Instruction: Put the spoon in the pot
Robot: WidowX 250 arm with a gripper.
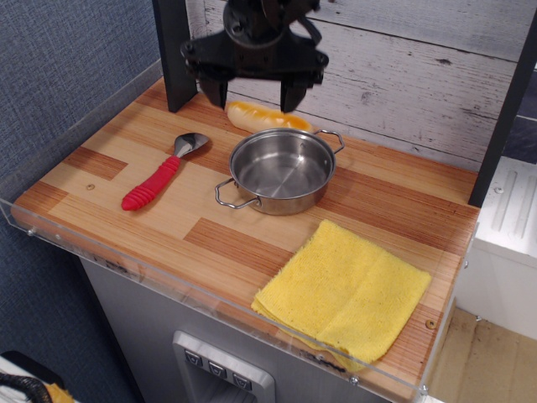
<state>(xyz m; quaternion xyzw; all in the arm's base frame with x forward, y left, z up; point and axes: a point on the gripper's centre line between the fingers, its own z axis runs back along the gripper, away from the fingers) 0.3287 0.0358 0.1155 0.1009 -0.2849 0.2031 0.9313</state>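
The spoon point(159, 175) lies flat on the wooden table, left of the pot, its red ribbed handle pointing toward the front left and its metal bowl toward the back. The pot point(281, 170) is a shallow steel pot with two wire loop handles, standing empty at mid table. My black gripper point(252, 95) hangs open and empty at the back, above the bread roll, behind the pot and well clear of the spoon.
A yellow-orange bread roll point(267, 117) lies just behind the pot. A folded yellow cloth point(346, 291) lies at the front right. The table point(210, 243) has a clear plastic rim; a white plank wall point(419, 75) stands behind it.
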